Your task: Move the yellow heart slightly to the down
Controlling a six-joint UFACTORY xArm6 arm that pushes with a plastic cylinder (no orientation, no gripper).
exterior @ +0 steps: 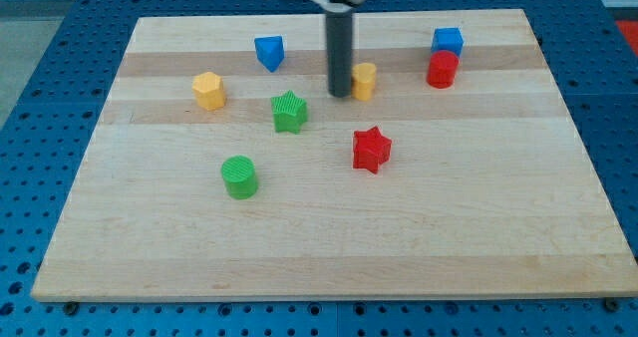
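The yellow heart (365,80) sits in the upper middle of the board (329,247), partly hidden at its left edge by the rod. My tip (341,94) is down on the wood just beside the heart's left side, touching it or very nearly so; I cannot tell which. There are no fingers here, only a plain rod that grasps nothing. To the view's right of the heart stand a red cylinder (442,69) and, just above it and touching, a blue cube (449,41). Below the heart lies a red star (371,149). Left of my tip are a green star (289,112), a blue triangle (269,52), a yellow hexagon (208,91) and, lower, a green cylinder (239,175).
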